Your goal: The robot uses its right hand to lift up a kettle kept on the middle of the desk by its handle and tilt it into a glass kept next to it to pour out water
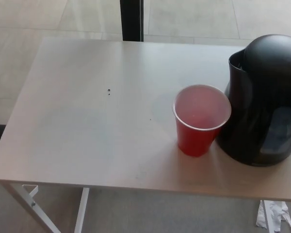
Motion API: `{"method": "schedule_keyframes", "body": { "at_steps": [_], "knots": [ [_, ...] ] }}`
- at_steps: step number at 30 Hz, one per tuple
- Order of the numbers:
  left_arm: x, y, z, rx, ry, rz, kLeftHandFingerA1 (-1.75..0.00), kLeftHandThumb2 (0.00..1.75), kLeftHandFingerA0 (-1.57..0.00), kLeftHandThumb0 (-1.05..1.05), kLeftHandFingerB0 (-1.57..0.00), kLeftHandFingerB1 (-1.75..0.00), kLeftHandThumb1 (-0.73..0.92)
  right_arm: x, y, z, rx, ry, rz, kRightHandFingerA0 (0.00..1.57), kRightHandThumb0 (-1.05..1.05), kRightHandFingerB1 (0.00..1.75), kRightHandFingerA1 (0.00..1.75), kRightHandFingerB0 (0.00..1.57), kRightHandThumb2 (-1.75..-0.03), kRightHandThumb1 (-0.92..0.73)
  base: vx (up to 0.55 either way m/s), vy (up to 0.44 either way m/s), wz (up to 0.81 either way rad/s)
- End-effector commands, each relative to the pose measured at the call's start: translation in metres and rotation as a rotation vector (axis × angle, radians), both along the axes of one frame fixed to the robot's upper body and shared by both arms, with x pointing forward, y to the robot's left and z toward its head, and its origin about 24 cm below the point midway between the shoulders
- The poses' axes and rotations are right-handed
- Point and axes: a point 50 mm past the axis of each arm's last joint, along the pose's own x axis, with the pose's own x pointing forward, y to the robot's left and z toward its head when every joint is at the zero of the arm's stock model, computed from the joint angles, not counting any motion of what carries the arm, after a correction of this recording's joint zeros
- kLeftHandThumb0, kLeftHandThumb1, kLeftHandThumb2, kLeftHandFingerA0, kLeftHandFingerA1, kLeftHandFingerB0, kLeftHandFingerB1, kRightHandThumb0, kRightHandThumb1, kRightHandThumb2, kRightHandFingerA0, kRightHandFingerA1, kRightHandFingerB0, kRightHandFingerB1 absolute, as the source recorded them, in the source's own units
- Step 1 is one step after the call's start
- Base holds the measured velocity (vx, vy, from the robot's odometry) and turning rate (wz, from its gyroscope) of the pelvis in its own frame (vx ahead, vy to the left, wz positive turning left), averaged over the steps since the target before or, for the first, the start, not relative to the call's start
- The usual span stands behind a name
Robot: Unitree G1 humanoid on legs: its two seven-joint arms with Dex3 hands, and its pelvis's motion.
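A black kettle (264, 99) stands upright on the white desk (97, 121) at the right side of the head view, its spout facing left and its right part cut off by the picture's edge. Its handle does not show. A red plastic cup (200, 119) with a pale inside stands upright just left of the kettle, very close to it or touching it. Neither of my hands is in view.
A black post (132, 20) rises behind the desk's far edge. White desk legs (36, 206) show below the near edge at the left. Crumpled white paper (274, 216) lies on the floor at the lower right. The floor is pale tile.
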Motion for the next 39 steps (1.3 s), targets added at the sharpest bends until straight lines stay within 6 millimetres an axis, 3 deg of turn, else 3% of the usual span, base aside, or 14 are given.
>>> {"method": "schedule_keyframes", "body": {
  "at_steps": [1,4,7,8,14,15,19,21,23,24,27,28,30,39],
  "knots": [
    [0.004,0.007,0.016,-0.075,-0.106,-0.037,-0.51,0.6,-0.49,-0.67,-0.39,-0.38,0.64,-0.003,-0.022,0.03,0.038,-0.22,-0.151,0.09,-0.71,0.27,0.74,0.0,-0.61,-0.69,0.0,0.0,0.0],
    [0.004,0.007,0.016,-0.081,-0.113,-0.025,-0.61,0.91,-0.46,-0.69,-0.29,-0.5,0.5,0.001,-0.027,0.047,0.022,-0.307,-0.152,0.02,-0.9,0.26,0.54,0.0,-0.9,-0.59,0.0,0.0,0.0],
    [0.002,0.005,0.012,-0.093,-0.113,-0.007,-0.49,0.6,-0.48,-0.68,-0.35,-0.37,0.64,0.016,-0.037,0.084,-0.035,-0.438,-0.141,0.01,-0.83,0.39,0.51,0.0,-0.96,-0.58,0.0,0.0,0.0],
    [0.002,0.005,0.011,-0.095,-0.112,-0.005,-0.49,0.6,-0.49,-0.68,-0.37,-0.37,0.64,0.02,-0.038,0.092,-0.043,-0.47,-0.125,0.01,-0.77,0.15,0.6,0.0,-0.72,-0.65,0.0,0.0,0.0],
    [0.007,0.002,0.009,-0.116,-0.121,-0.013,-0.5,0.6,-0.47,-0.68,-0.34,-0.36,0.65,0.064,-0.04,0.164,-0.109,-0.708,-0.008,0.19,-0.86,0.37,0.64,0.02,-0.91,-0.54,0.0,0.0,0.0],
    [0.007,0.003,0.009,-0.118,-0.122,-0.01,-0.5,0.6,-0.47,-0.68,-0.33,-0.36,0.65,0.075,-0.038,0.181,-0.113,-0.78,0.031,0.24,-0.83,0.44,0.66,0.04,-0.6,-0.64,0.0,0.0,0.0],
    [0.009,0.002,0.011,-0.104,-0.118,-0.038,-0.49,0.6,-0.5,-0.68,-0.33,-0.37,0.67,0.091,-0.026,0.211,-0.134,-0.845,0.093,0.23,-0.86,0.49,0.67,0.05,-0.9,-0.52,0.0,0.0,0.0],
    [0.009,0.003,0.01,-0.111,-0.12,-0.023,-0.5,0.6,-0.51,-0.7,-0.32,-0.37,0.67,0.108,-0.008,0.235,-0.098,-0.924,0.19,0.36,-0.84,0.5,0.72,0.15,-0.59,-0.62,0.0,0.0,0.0],
    [0.009,0.003,0.011,-0.109,-0.118,-0.026,-0.5,0.6,-0.49,-0.69,-0.31,-0.38,0.67,0.117,-0.002,0.24,-0.069,-0.949,0.23,0.41,-0.85,0.51,0.66,0.2,-0.58,-0.59,0.0,0.0,0.0],
    [0.01,0.002,0.011,-0.106,-0.122,-0.04,-0.6,0.93,-0.45,-0.7,-0.26,-0.49,0.53,0.135,0.015,0.246,-0.032,-0.938,0.346,0.15,-0.78,0.48,0.53,0.1,-0.87,-0.5,0.0,0.0,0.0],
    [0.01,0.0,0.01,-0.105,-0.117,-0.046,-0.5,0.61,-0.51,-0.68,-0.34,-0.38,0.68,0.153,0.034,0.25,-0.051,-0.854,0.481,0.01,-0.39,0.51,0.51,0.0,-0.99,-0.39,0.0,0.0,0.0],
    [0.009,0.0,0.009,-0.111,-0.12,-0.037,-0.6,0.93,-0.45,-0.69,-0.26,-0.5,0.52,0.16,0.041,0.251,-0.048,-0.838,0.521,0.1,-0.73,0.29,0.5,0.04,-0.88,-0.52,0.0,0.0,0.0],
    [0.008,0.0,0.009,-0.114,-0.119,-0.033,-0.5,0.6,-0.49,-0.7,-0.33,-0.38,0.67,0.173,0.058,0.249,-0.021,-0.809,0.592,0.03,-0.7,0.24,0.49,0.0,-0.9,-0.48,0.0,0.0,0.0],
    [0.007,0.0,0.008,-0.122,-0.112,-0.031,-0.51,0.6,-0.49,-0.69,-0.32,-0.37,0.66,0.195,0.101,0.233,0.028,-0.715,0.723,0.09,-0.67,0.18,0.37,0.05,-0.62,-0.64,0.0,0.0,0.0]
  ]
}}
